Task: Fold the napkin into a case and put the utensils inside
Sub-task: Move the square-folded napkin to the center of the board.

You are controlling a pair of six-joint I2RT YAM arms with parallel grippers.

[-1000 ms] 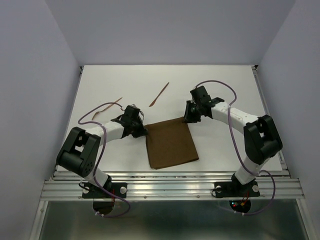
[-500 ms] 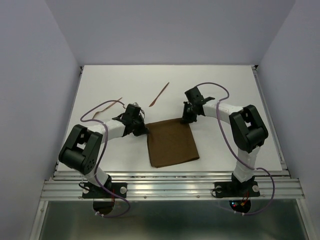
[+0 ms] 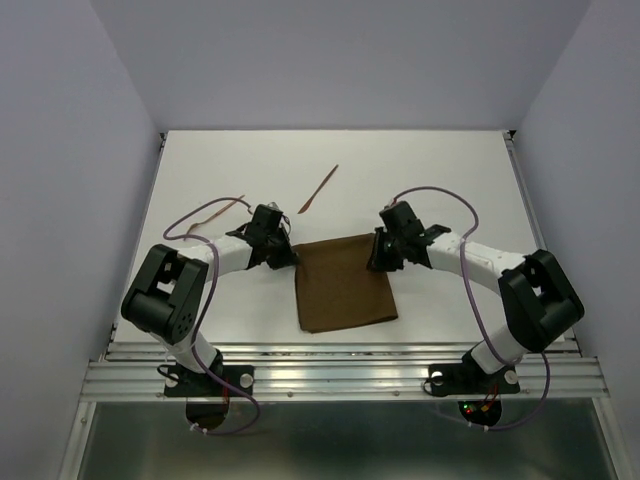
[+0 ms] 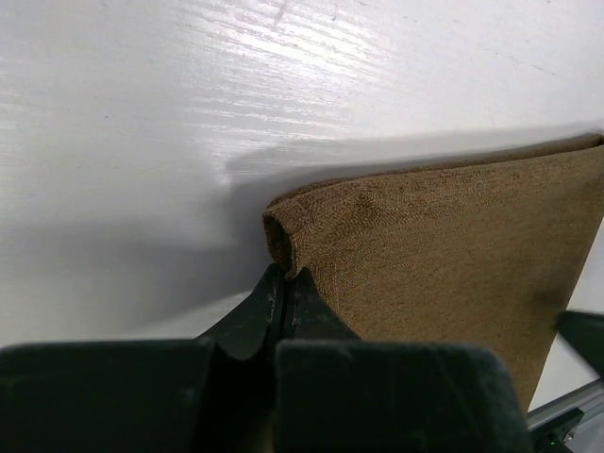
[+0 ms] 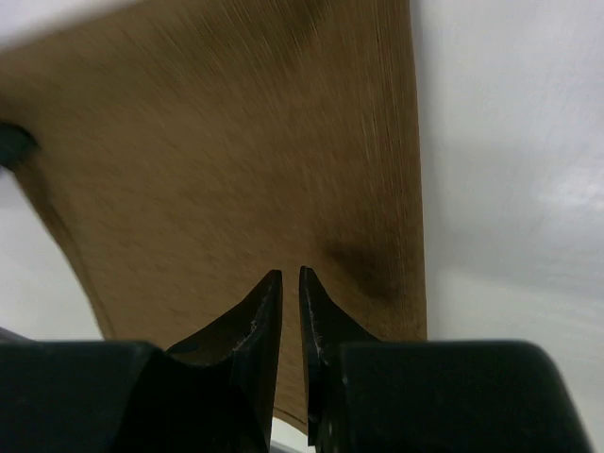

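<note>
- The napkin lies folded on the worktop, between both arms.
- The left gripper has its fingers pressed together, pinching the napkin's far-left corner.
- The right gripper has its fingers almost together at the far-right corner; whether they grip the cloth cannot be determined.
- Two utensils lie beyond the napkin.

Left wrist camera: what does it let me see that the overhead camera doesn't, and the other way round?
Only the left wrist view shows the left gripper pinched shut on a rolled-up corner of the napkin. Only the overhead view shows the napkin's whole outline, the right gripper at its other far corner, and the two utensils lying apart on the table beyond it. Both show the brown napkin, the white table and the left gripper at the cloth's corner.
</note>
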